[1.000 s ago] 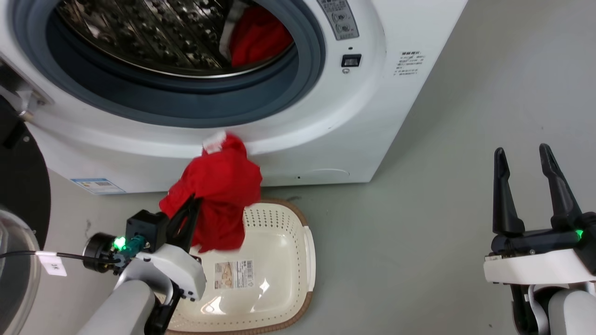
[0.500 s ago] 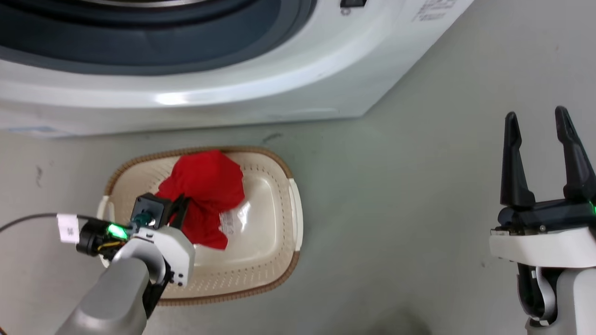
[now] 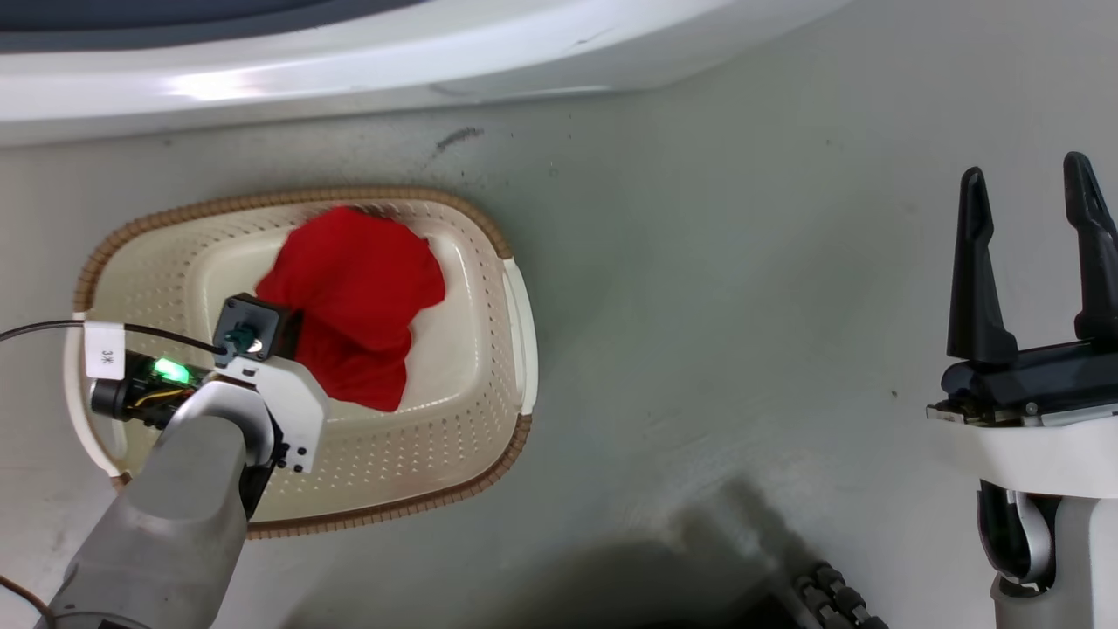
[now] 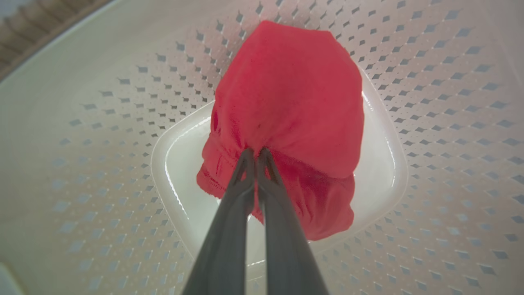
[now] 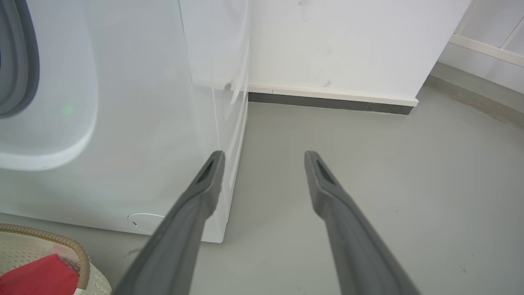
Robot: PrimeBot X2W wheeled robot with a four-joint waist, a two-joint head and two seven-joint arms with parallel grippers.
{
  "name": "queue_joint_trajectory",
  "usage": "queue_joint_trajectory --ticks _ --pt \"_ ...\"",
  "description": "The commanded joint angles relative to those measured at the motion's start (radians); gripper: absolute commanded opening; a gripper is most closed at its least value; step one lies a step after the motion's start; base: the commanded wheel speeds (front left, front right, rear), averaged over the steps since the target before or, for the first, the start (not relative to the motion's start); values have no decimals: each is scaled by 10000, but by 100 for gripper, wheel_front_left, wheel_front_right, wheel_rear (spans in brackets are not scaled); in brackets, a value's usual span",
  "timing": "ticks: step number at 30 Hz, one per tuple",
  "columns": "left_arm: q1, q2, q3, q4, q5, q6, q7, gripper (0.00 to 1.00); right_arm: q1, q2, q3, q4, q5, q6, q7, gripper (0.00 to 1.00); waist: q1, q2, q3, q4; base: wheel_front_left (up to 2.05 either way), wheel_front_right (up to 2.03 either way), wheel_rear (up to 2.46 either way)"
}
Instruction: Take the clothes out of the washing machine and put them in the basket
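Left gripper (image 4: 254,153) has its two dark fingers pressed together on a fold of the clothes (image 4: 286,102), pinching the bright red fabric near its gathered middle. The bundle hangs and bulges around the fingertips inside the basket (image 3: 419,437), over the smooth cream bottom and within the perforated walls. Whether its lower folds rest on the bottom cannot be told. In the head view the red cloth lies toward the basket's far side, close to the brown woven rim nearest the washing machine (image 3: 349,70), whose white front runs across the top of that view.

The left wrist reaches in over the basket's near left side. It carries a green light (image 3: 170,371), and a thin black cable (image 3: 44,328) with a white tag (image 3: 105,349) crosses the left rim.

Well apart on the other side, the right gripper (image 3: 1026,170) hangs over bare grey floor (image 3: 699,306), its fingers spread wide with nothing between them. Its wrist view looks past the machine's front corner to a white wall (image 5: 348,41) with a dark skirting board (image 5: 327,100), and the basket rim and a patch of red show at the lower left. A dark shadow (image 3: 655,568) falls on the floor below the basket.
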Motion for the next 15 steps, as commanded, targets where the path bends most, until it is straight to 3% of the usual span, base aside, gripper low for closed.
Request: queue_joint_trajectory --ticks 1,6,7,8,15 --pt "-160 10 98 157 -30 63 -25 0 -175 -2 -8 -114 -43 -7 -21 100 -3 0 436 -107 0 0 0" --pt "-370 -129 363 192 -73 126 -27 0 -109 -2 -111 -181 -98 -7 -21 100 -3 0 677 -33 0 0 0" --pt "-348 -126 423 155 -61 178 -27 35 -97 -2 -117 -160 -106 -7 -21 100 -3 0 664 -10 0 0 0" --pt "-305 -153 465 92 -28 249 -27 99 -90 -2 -112 -123 -123 -7 -21 100 -3 0 630 11 0 0 0" --pt "172 -289 832 -334 103 435 -28 100 -218 -2 26 116 -138 -7 -21 100 -3 0 17 35 0 0 0"
